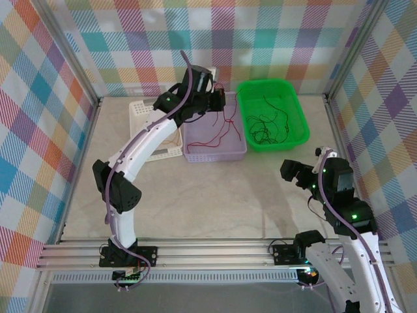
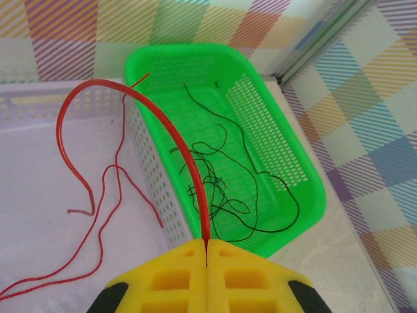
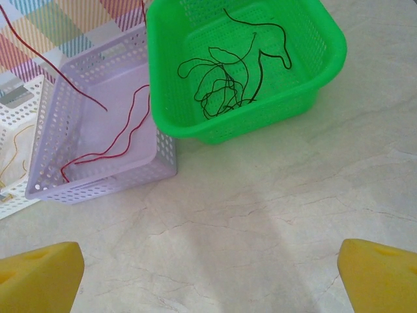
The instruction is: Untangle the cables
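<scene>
Left gripper (image 2: 205, 253) shut, pads pinched on a red cable (image 2: 203, 215). The cable arches up from the pads and its loose end hangs over the lilac tray (image 2: 39, 107). This gripper sits above the lilac tray. Second red cable (image 3: 124, 140) lies on the lilac tray floor. Dark cables (image 3: 225, 91) lie knotted inside the green basket, a few loops spread toward its far side. Thin yellow cable (image 3: 13, 151) in white tray (image 3: 19, 202), just left of the lilac tray. Right gripper (image 3: 208, 274) wide open, holding nothing, over bare counter (image 3: 273, 195), near side of the basket, apart from all cables.
</scene>
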